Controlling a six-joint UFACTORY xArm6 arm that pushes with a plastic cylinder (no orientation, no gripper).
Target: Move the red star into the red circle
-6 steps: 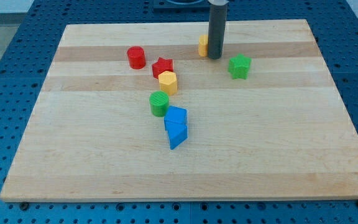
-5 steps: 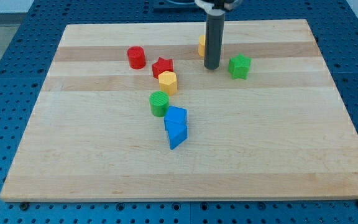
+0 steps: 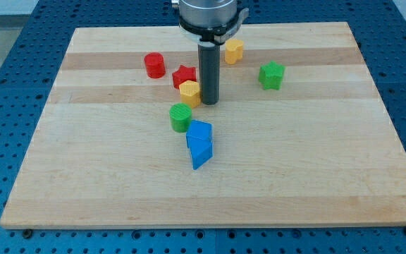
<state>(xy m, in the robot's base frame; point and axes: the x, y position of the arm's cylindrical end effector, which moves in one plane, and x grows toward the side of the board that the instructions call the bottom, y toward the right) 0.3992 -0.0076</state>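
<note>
The red star (image 3: 183, 75) lies on the wooden board (image 3: 294, 155), right of the red circle (image 3: 154, 65), a short red cylinder, with a small gap between them. A yellow hexagonal block (image 3: 189, 92) sits just below the star, touching it. My tip (image 3: 209, 103) stands right beside the yellow hexagonal block, on its right, and below-right of the red star.
A green cylinder (image 3: 180, 117) sits below the yellow hexagonal block. Two blue blocks (image 3: 199, 143) lie together below that. A second yellow block (image 3: 234, 51) is near the view's top. A green star (image 3: 271, 75) is to the right.
My tip has moved down and to the left, from beside the top yellow block to the right side of the yellow hexagonal block. The blocks have not moved.
</note>
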